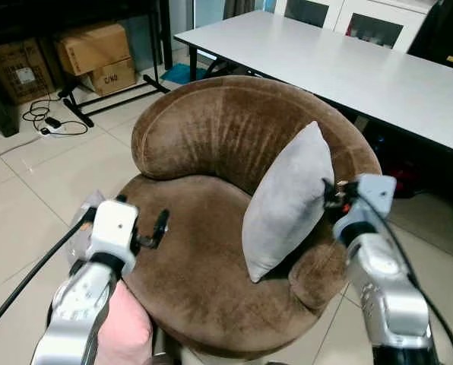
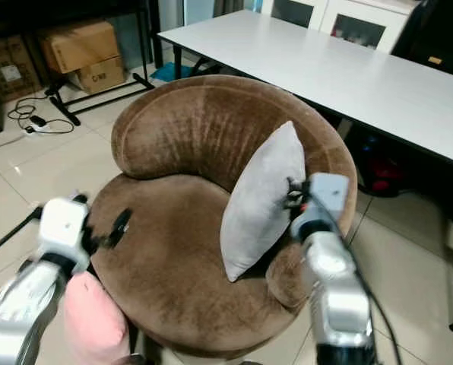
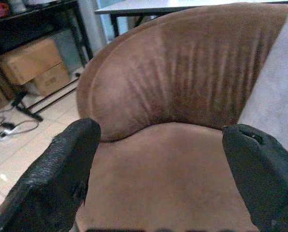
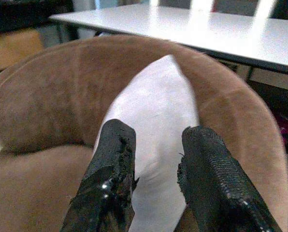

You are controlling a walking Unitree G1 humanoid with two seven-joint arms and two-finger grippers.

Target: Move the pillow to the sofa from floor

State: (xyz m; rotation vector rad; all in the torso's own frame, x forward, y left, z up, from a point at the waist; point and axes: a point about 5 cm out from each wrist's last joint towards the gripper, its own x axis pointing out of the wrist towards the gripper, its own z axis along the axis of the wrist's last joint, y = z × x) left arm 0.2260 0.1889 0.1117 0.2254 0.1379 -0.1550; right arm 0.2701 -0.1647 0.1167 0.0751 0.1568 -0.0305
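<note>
Both silver arms reach forward. The left end effector [image 3: 158,174] has its fingers spread wide; the right end effector [image 4: 156,159] looks parted, perhaps narrowly.

My fingers [image 4: 208,179] are black, rough-textured, on silver arms [image 1: 386,285] with white wrist blocks. The pillow [image 1: 286,201] is plain light grey. The sofa [image 1: 204,129] is brown velvet, streaked lighter where the nap lies. The table [image 1: 348,65] is white, the boxes [image 1: 96,53] tan cardboard, the floor [image 1: 29,205] pale beige tile, a pink thing [image 2: 93,319] low beside it.
</note>
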